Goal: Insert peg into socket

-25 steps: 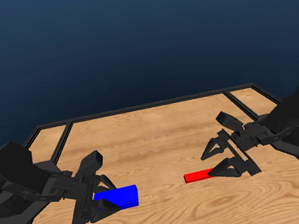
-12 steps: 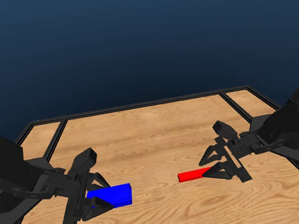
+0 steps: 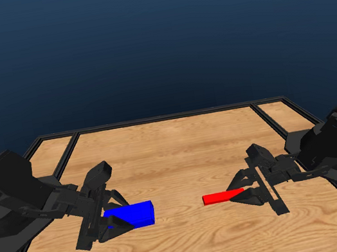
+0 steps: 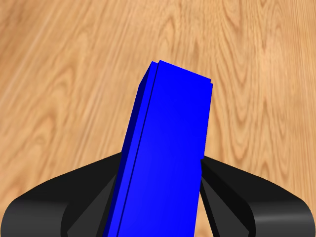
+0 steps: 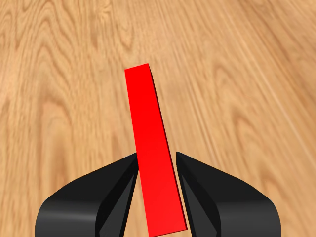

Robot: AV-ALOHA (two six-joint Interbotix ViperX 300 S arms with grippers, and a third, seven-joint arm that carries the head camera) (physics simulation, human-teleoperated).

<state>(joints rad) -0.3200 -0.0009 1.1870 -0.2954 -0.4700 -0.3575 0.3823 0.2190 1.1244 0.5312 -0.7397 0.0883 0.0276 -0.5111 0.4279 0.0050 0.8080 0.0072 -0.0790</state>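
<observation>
Two grippers clenched: left gripper [image 3: 115,223] on socket [image 3: 137,214], right gripper [image 3: 245,192] on peg [image 3: 220,196], socket at peg's 9 o'clock.

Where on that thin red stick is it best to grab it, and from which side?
Grip the peg across its narrow width at its outer end, coming from the right arm's side along its length. The right gripper already straddles it there, leaving the tip toward the socket free.

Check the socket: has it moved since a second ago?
Yes. In the head view the socket now sits higher, nearer the table's back rail, which has barely shifted itself. Probably lifted, though sliding away would look similar.
</observation>
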